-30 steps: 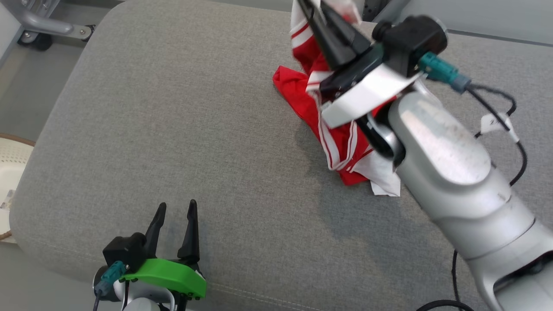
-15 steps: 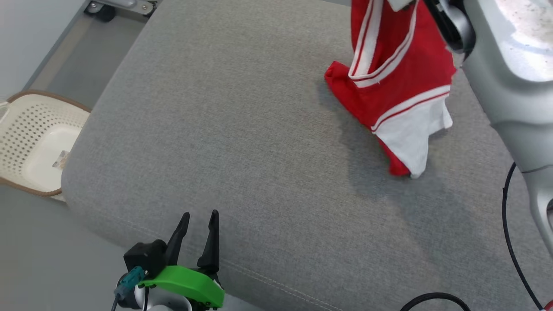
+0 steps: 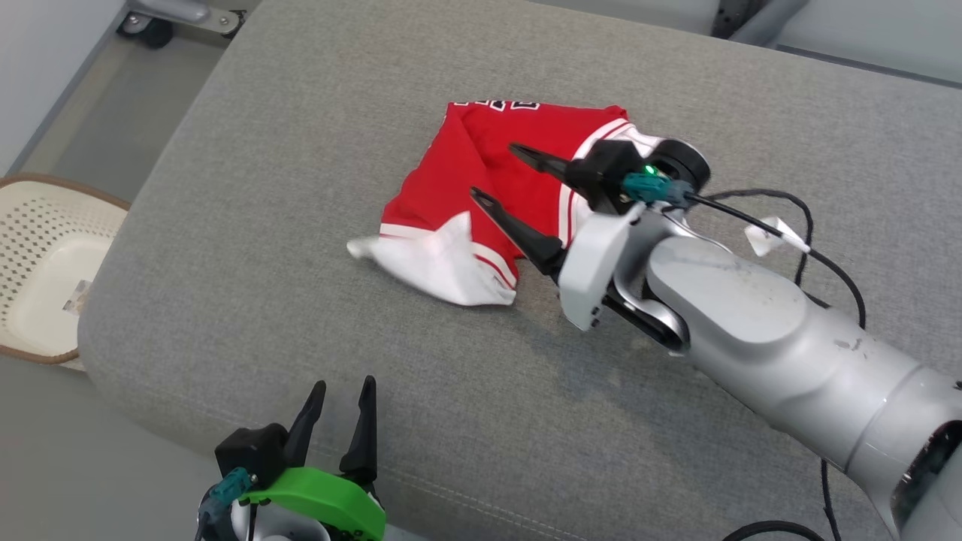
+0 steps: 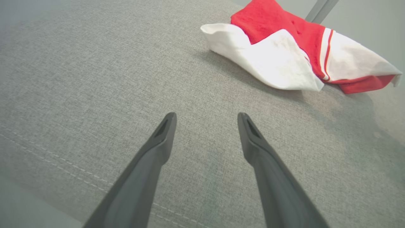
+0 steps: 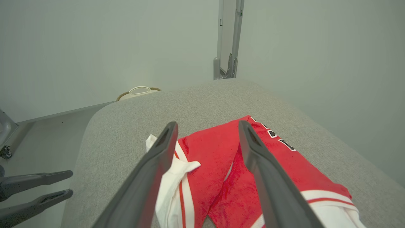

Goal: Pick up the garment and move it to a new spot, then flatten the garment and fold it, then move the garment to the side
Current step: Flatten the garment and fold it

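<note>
**A:** Head view: why is it there?

**B:** I judge mid-cushion leaves room to flatten. One red-and-white jersey (image 3: 443,180) lies crumpled on the grey cushion (image 3: 301,248). My right gripper (image 3: 494,170) hangs over its right half, jaws spread, empty. One basket (image 3: 37,255) stands on the floor, left.

**A:** Left wrist view?

**B:** My left gripper (image 4: 206,116) sits at the near edge, spread, empty.

**A:** Right wrist view?

**B:** My two fingers, the jersey beneath them.
</note>
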You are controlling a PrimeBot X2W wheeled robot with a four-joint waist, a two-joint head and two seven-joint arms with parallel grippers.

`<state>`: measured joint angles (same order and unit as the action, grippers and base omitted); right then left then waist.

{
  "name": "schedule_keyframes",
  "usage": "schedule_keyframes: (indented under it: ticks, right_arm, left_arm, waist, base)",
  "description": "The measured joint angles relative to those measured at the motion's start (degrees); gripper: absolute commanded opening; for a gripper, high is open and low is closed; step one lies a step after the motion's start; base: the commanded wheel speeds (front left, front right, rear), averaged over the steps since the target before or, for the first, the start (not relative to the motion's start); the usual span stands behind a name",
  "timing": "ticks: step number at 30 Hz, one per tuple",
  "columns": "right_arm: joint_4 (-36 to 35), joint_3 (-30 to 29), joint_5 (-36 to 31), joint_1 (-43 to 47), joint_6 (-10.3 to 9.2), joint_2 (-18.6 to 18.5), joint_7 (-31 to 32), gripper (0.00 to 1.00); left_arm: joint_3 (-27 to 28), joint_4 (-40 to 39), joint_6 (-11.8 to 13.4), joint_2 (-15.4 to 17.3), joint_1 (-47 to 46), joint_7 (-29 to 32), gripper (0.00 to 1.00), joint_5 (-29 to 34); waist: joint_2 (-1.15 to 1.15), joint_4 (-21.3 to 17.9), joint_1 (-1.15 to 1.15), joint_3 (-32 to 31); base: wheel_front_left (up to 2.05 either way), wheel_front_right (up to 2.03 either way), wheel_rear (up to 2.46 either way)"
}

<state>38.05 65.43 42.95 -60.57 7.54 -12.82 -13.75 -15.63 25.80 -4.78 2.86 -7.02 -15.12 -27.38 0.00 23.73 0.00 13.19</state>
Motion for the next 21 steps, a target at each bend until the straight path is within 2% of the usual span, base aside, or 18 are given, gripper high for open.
schedule_keyframes:
  ticks: [5,10,15,21]
  right_arm:
    - [0.7,-1.3,4.1,6.0,0.0,-3.9,-1.1,1.0]
    - [1.2,-11.8,4.1,12.0,-0.01,-6.0,-1.3,1.0]
    - [2.9,-20.3,1.6,18.0,-0.03,-5.7,-1.3,1.0]
    - [3.3,-23.8,-0.3,21.5,-0.03,-4.0,-1.3,1.0]
  left_arm:
    - [1.2,0.4,-0.1,0.0,0.0,0.0,1.0,1.4]
    - [2.0,0.6,-0.5,0.0,0.1,0.0,1.0,2.4]
    - [1.6,0.3,-0.8,0.0,-0.2,0.0,1.0,2.5]
    - [0.9,0.1,-1.0,0.0,-0.7,0.0,1.0,2.4]
  waist:
    - [0.0,-2.8,0.0,-0.2]
    - [0.0,-5.5,0.0,-0.7]
    - [0.0,-6.8,0.0,-0.4]
    - [0.0,-6.3,0.0,1.3]
  base:
    - [0.0,0.0,0.0]
    - [0.0,0.0,0.0]
    - [0.0,0.0,0.0]
    - [0.0,0.0,0.0]
